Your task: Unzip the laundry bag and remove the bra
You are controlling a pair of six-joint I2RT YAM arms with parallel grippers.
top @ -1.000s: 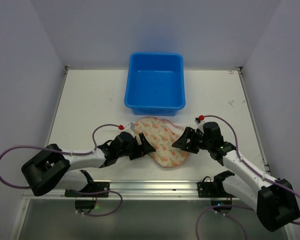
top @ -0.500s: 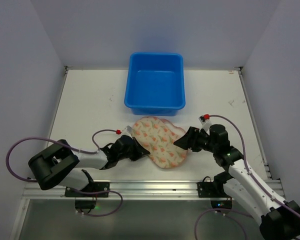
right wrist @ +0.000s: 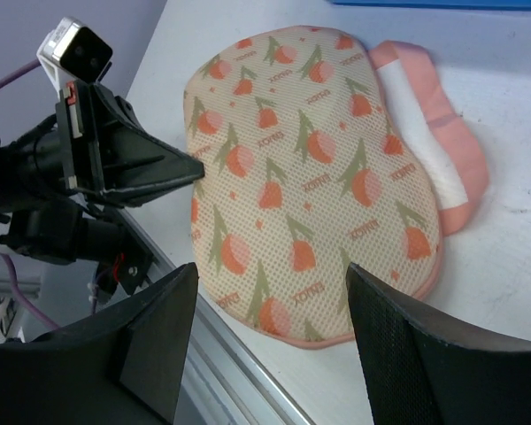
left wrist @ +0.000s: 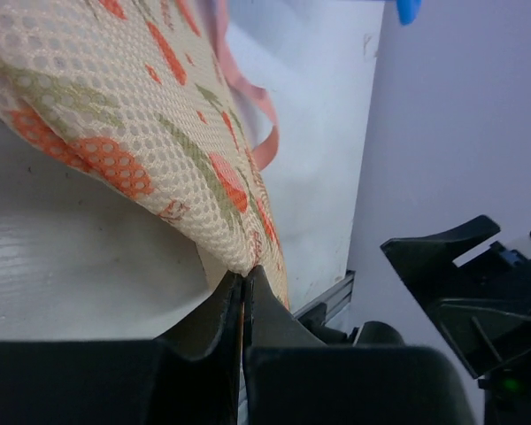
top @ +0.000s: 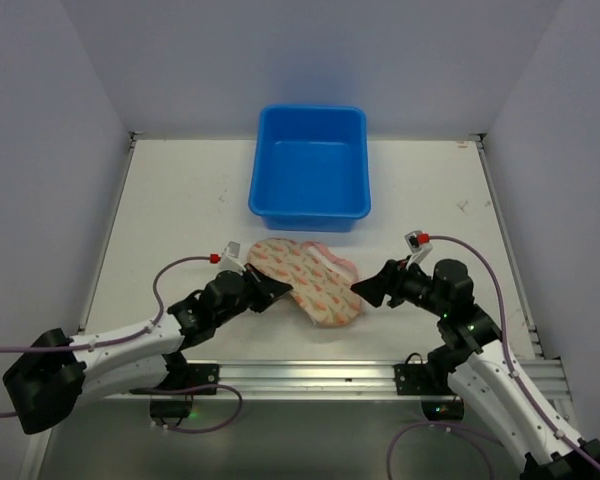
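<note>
I pinch my left gripper (top: 283, 290) tight on the laundry bag's (top: 308, 278) left rim | my right gripper (top: 360, 291) gapes beside its right end | bag near counter's front edge

The laundry bag (right wrist: 310, 186) is held up off the white table (right wrist: 513, 266), and orange flowers are printed on it. Its left edge is pinched by the left gripper (right wrist: 195, 166). The right gripper (right wrist: 270, 274) is held wide apart beside the bag's right end. A pink part (right wrist: 456, 168) is seen along the bag's right side.
</note>
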